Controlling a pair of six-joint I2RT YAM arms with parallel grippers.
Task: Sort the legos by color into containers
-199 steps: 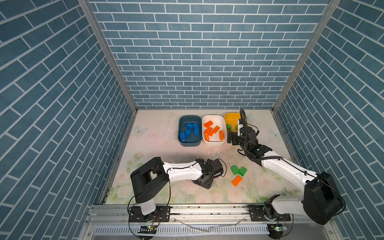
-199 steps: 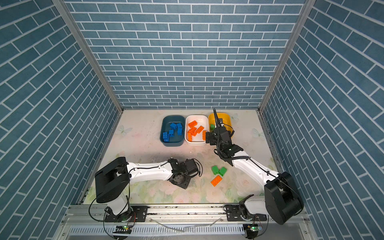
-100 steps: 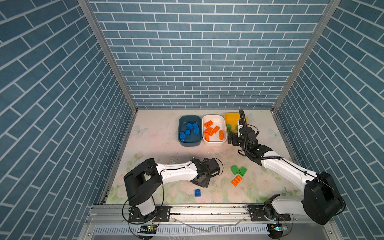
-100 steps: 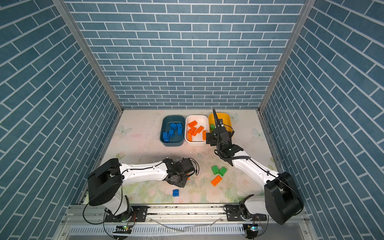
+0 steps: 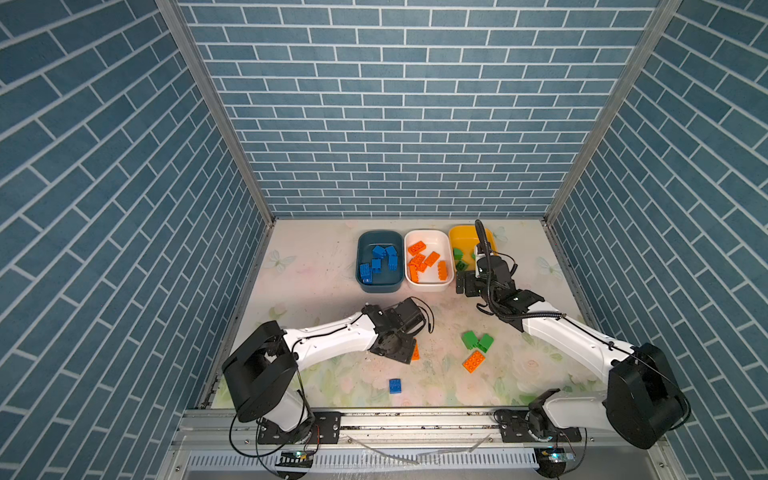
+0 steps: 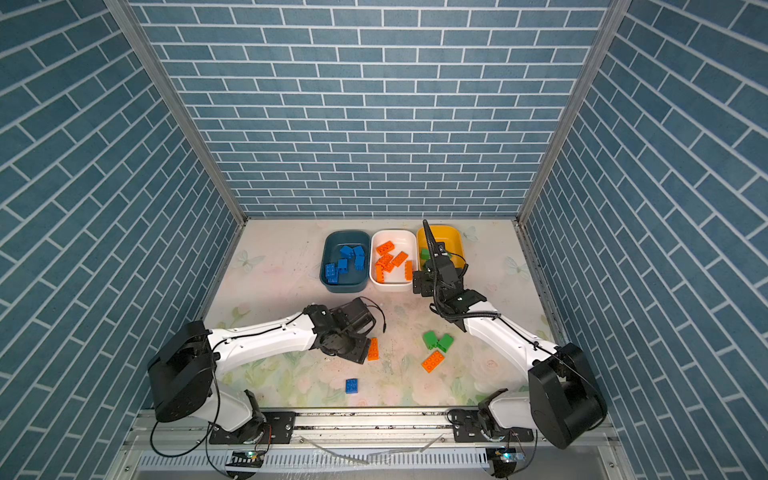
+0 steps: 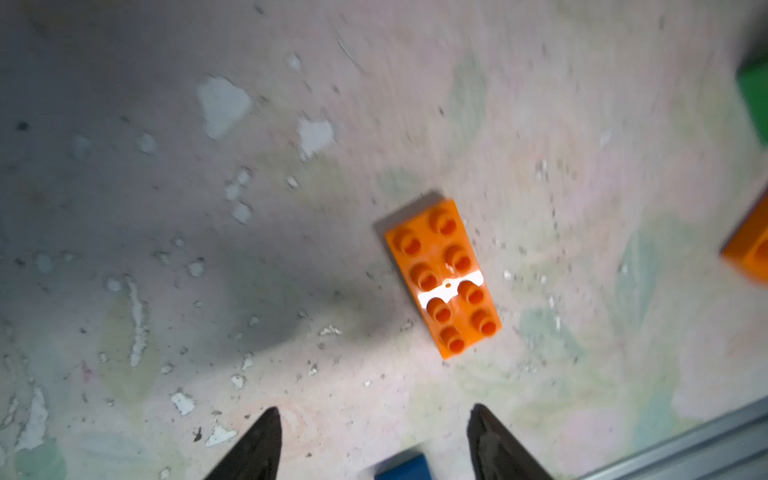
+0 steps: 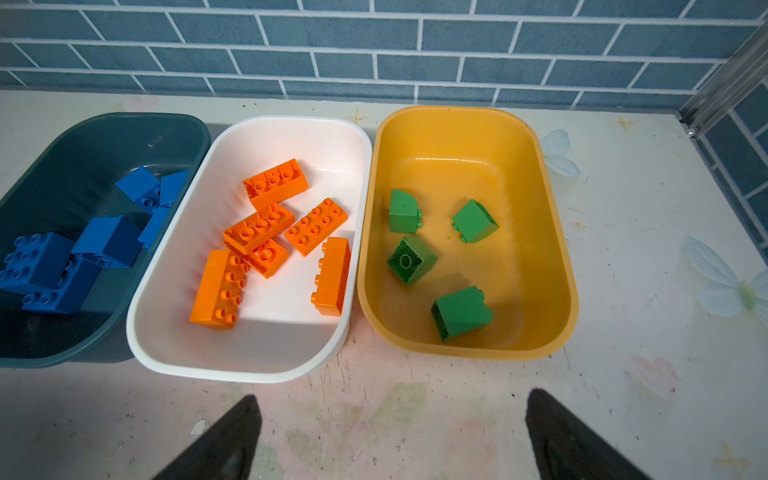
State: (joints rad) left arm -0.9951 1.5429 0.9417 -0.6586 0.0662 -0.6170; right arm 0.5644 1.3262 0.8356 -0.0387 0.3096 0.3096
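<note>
Pale floral-printed bench (image 5: 316,266), walled by blue brick-pattern panels.

Back row, side by side:
- dark teal plastic tub (image 5: 380,288), holding blue studded bricks (image 5: 379,251)
- white plastic tub (image 5: 428,283), holding orange oblong bricks (image 5: 417,248)
- mustard yellow plastic tub (image 8: 469,133), holding four green bricks (image 8: 411,259)

Your left end effector (image 7: 374,415): fingers parted, nothing between them. Its arm has drawn back leftward since a second ago.

Small blue square brick (image 5: 395,385): unseen a second ago, it now lies loose near the bench's front edge, where it already lay half a second ago.

Orange oblong studded brick (image 7: 442,278): studs up, flat on the bench just beside that end effector, newly uncovered.

Your right end effector (image 8: 392,399): fingers spread wide, empty, poised before the tubs, unchanged.

Two green sloped bricks (image 5: 469,338) and one orange brick (image 5: 473,360) stay loose together between your arms, as before.
</note>
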